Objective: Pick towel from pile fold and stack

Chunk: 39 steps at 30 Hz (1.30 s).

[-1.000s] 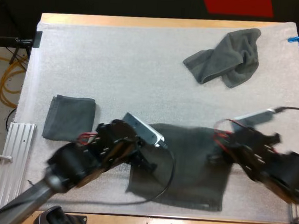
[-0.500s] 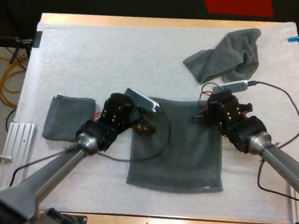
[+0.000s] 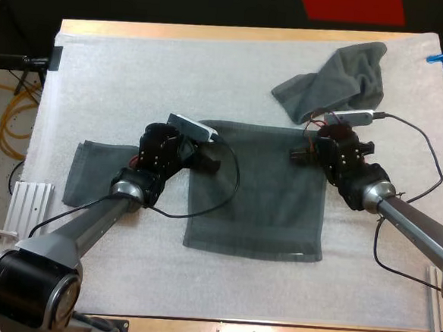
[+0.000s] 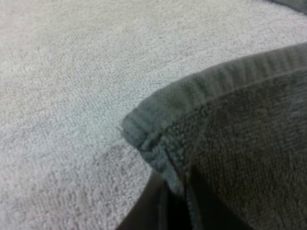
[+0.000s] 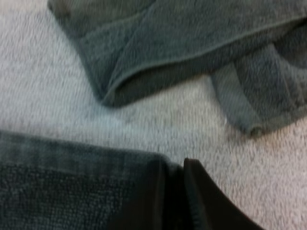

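The spread towel (image 3: 257, 206) lies flat in the middle of the mat (image 3: 136, 76), its near hem free. At its far corners my left gripper (image 3: 209, 160) and right gripper (image 3: 296, 154) each have their fingers closed on the cloth. A clean fold, I judge, needs both corners carried level and in step. Just beyond the right corner lies the crumpled towel (image 3: 337, 83), with mat showing between.

Two grey tubular arms (image 3: 88, 229) (black joints), black pincer fingers (image 4: 144, 213)
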Motion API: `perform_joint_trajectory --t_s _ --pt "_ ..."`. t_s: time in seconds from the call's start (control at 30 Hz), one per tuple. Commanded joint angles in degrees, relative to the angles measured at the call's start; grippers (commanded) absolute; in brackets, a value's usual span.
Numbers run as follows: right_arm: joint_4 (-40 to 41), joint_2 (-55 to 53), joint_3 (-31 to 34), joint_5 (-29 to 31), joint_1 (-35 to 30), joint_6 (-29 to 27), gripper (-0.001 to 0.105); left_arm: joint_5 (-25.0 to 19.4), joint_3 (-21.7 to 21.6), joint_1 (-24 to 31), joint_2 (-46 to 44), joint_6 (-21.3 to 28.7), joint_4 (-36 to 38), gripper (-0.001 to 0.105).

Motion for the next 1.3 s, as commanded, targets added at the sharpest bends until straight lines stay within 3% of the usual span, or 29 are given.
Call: perform_joint_trajectory --t_s 0.0,0.1,0.2,0.3,0.37,0.47,0.53,0.67,0.87,1.0,1.07,1.27 --pt "-1.6 -0.2 -0.4 0.1 -0.3 -0.6 0.0 -0.2 -0.8 0.0 -0.1 0.6 -1.1 0.0" --pt "-3.1 0.0 -0.4 0.1 -0.3 -1.4 0.0 -0.2 -1.7 0.0 -0.2 1.0 -1.1 0.0" --pt "-5.3 0.0 -0.4 0.1 -0.3 -1.4 0.01 -0.2 -2.6 0.0 -0.2 1.4 -1.1 0.007" --pt "-7.7 0.0 -0.4 0.1 -0.3 -1.4 0.036 -0.2 -3.7 0.0 -0.2 3.0 -1.1 0.025" --pt "-8.1 0.0 -1.3 0.8 -0.3 -1.4 0.058 -0.3 -4.7 0.2 -0.3 3.1 -1.0 0.048" --pt "-7.9 -0.2 -3.2 6.0 -0.3 -2.4 0.07 -0.5 -6.9 0.2 -0.5 3.1 -0.2 0.072" --pt "-7.6 -1.0 -4.7 9.5 -0.3 -5.1 0.071 -0.5 -8.5 0.2 -1.5 3.1 2.3 0.078" --pt "-3.0 -6.6 -7.5 10.8 -0.3 -9.1 0.071 -2.3 -11.7 0.2 -6.3 3.3 10.3 0.078" --pt "7.3 -18.9 -8.5 9.8 -0.3 -7.9 0.071 -7.7 -12.2 0.2 -19.5 3.4 18.9 0.078" --pt "19.1 -27.5 -8.5 6.1 -0.1 -1.4 0.071 -7.7 -12.2 0.2 -28.8 3.1 27.0 0.078" --pt "28.3 -32.7 -8.5 3.1 -0.1 4.6 0.071 -7.7 -12.2 0.2 -34.4 2.9 33.3 0.078" --pt "48.5 -41.8 -8.5 -3.4 -0.1 14.9 0.071 -7.7 -12.2 0.2 -46.7 0.5 51.2 0.078"
